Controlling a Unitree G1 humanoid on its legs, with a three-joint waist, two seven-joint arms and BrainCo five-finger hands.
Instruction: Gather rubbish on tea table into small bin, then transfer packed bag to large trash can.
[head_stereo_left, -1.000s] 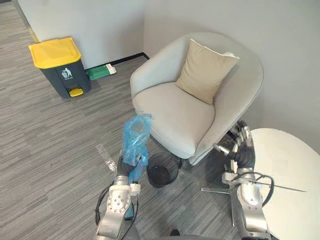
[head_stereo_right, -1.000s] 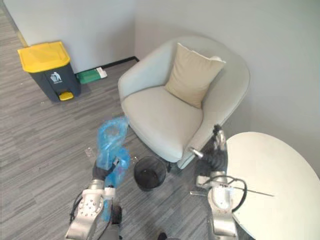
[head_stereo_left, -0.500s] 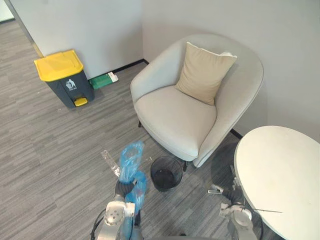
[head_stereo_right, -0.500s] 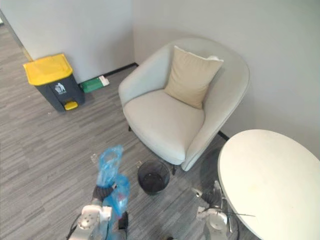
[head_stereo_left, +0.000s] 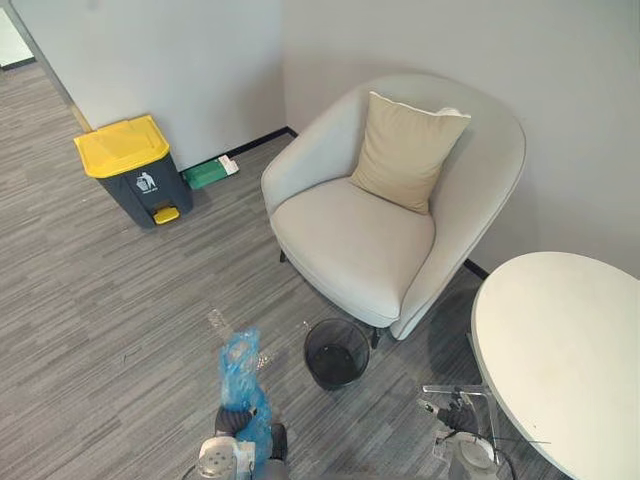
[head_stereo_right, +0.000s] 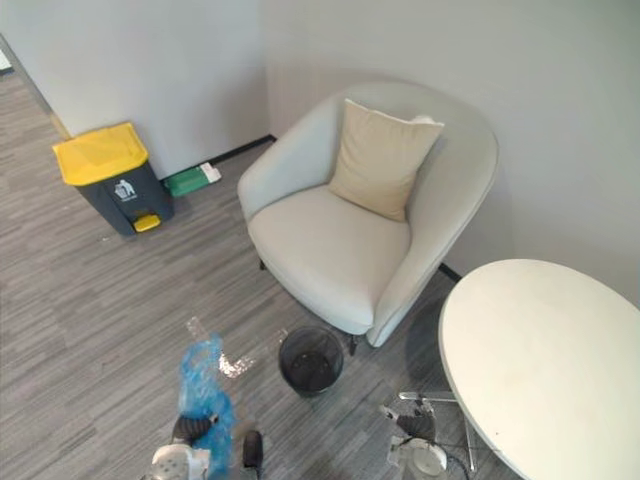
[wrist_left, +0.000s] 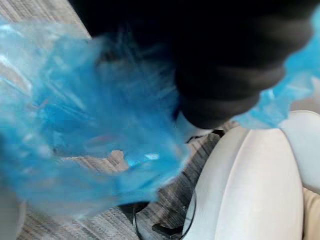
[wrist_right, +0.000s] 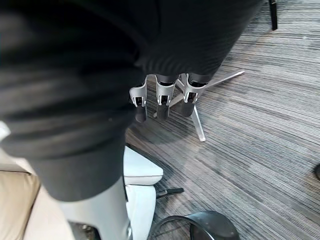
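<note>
A floor of grey striped carpet is spread from 6 to 10 o'clock. Two plain pale walls are joined in a corner at 12 o'clock, with a black skirting run along their foot. A light grey armchair is set near the corner, toward 1 o'clock, and a beige cushion is leaned on its back. A round white table is placed at 4 o'clock, just beside the armchair.

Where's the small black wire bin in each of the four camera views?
Left eye view: small black bin on the floor at the armchair's front edge, right of the blue bag.
Right eye view: same spot.
Left wrist view: dark rim between bag and armchair.
Right wrist view: rim beside the armchair's base.
Shared landmark: the armchair.
</note>
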